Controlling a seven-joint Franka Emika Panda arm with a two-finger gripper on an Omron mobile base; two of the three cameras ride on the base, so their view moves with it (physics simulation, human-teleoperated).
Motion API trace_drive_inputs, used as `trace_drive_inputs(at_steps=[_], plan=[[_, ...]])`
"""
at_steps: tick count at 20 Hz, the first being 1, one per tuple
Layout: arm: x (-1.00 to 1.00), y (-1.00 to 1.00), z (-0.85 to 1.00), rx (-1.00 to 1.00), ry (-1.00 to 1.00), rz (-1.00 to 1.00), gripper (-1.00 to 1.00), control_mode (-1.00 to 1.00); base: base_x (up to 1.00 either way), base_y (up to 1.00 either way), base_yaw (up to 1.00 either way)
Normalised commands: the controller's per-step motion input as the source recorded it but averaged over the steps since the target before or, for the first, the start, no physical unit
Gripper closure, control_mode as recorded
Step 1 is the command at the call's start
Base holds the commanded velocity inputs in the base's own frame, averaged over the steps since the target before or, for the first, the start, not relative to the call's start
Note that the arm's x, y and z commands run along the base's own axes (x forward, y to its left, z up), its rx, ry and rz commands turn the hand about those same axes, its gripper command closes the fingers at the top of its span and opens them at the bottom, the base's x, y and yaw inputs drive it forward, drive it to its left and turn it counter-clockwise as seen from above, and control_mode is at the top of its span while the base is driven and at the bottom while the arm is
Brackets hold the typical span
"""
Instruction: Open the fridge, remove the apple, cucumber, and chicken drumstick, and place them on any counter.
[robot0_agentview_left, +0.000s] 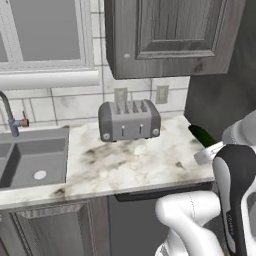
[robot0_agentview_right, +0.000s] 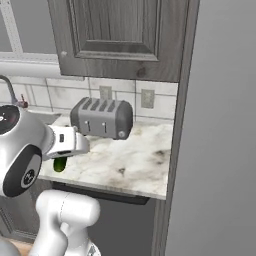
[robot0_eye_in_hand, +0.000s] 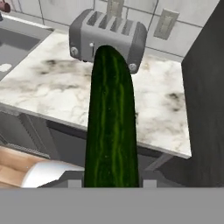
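Currently the gripper (robot0_eye_in_hand: 112, 181) is clamped on the cucumber (robot0_eye_in_hand: 111, 122). In the hand view the cucumber runs from the bottom centre up to the upper part of the frame, dark green with lighter stripes, rounded tip pointing at the toaster (robot0_eye_in_hand: 107, 37); the fingers sit hidden at its lower end, so the exact contact points can't be made out.

Left base view: the cucumber's dark tip (robot0_agentview_left: 201, 134) sticks out at centre right, over the right end of the counter (robot0_agentview_left: 135, 160), just above the white hand. Whether it touches the counter I cannot tell. Right base view: only a short green end (robot0_agentview_right: 59, 164) shows at lower left, under the white hand, over the counter top, just behind its near edge (robot0_agentview_right: 125, 165).

Counter: white marble look with grey-brown veins, across the middle of both base views. Toaster, grey, four slots, stands near the back wall, centre of the left base view (robot0_agentview_left: 129, 120), centre left in the right base view (robot0_agentview_right: 102, 117). It is well apart from the cucumber.

Sink (robot0_agentview_left: 35, 160) is at the left of the left base view, faucet (robot0_agentview_left: 11, 117) behind it. Dark grey wall cabinet (robot0_agentview_left: 170, 35) hangs at top centre-right, two wall outlets (robot0_agentview_left: 161, 93) below it on the tiles. Window (robot0_agentview_left: 45, 30) at upper left.

Right base view: a plain light grey panel (robot0_agentview_right: 220, 150) covers the right side of the frame; likely the fridge side, can't confirm.
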Motion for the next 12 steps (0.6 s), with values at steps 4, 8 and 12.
trace_drive_inputs(at_steps=[4, 8, 12], plan=[[0.00, 0.10, -0.11, -0.01, 0.02, 0.00, 1.00, -1.00, -0.10, 0.46, 0.00], [0.35, 0.19, -0.28, 0.00, 0.10, 0.00, 1.00, -1.00, 0.00, 0.00, 0.00], [0.18, 0.02, -0.26, 0.00, 0.17, 0.00, 1.00, -1.00, 0.00, 0.00, 0.00]])
